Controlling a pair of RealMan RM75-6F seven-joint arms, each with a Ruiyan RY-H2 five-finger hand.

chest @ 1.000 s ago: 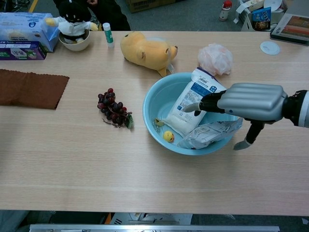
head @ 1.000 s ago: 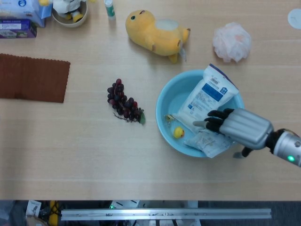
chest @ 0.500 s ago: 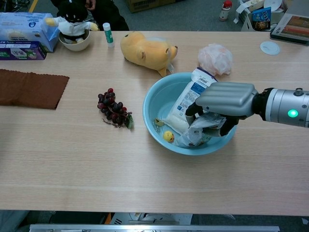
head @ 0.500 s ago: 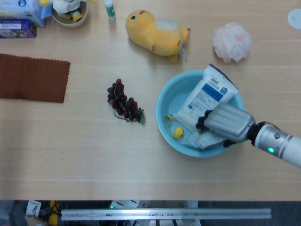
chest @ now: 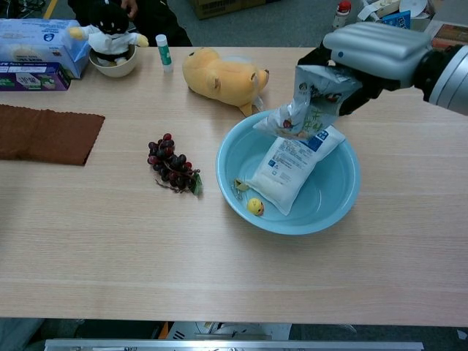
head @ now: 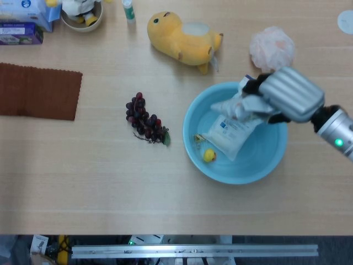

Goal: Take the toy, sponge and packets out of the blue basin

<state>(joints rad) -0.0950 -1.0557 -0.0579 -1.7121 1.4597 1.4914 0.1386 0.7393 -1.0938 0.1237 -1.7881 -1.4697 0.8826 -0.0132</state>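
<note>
My right hand (head: 287,95) (chest: 374,50) holds a crinkled clear packet (head: 238,106) (chest: 310,104) in the air above the far side of the blue basin (head: 265,152) (chest: 330,191). A white-and-blue packet (head: 230,131) (chest: 291,167) lies in the basin, its top end under the hanging packet. A small yellow duck toy (head: 209,155) (chest: 254,206) sits at the basin's near left, next to a small yellowish scrap (head: 197,138). A pink mesh sponge (head: 270,47) rests on the table behind the basin; the chest view hides it. My left hand is out of both views.
A yellow plush (head: 185,36) (chest: 219,77) lies behind the basin on the left. Dark grapes (head: 146,121) (chest: 172,167) sit left of it. A brown cloth (head: 38,91), boxes and a bowl (head: 81,16) with a figure line the far left.
My right hand closed around the clear packet at the basin's near side and lifted it up and toward the far rim. The white-and-blue packet sank flatter into the basin.
</note>
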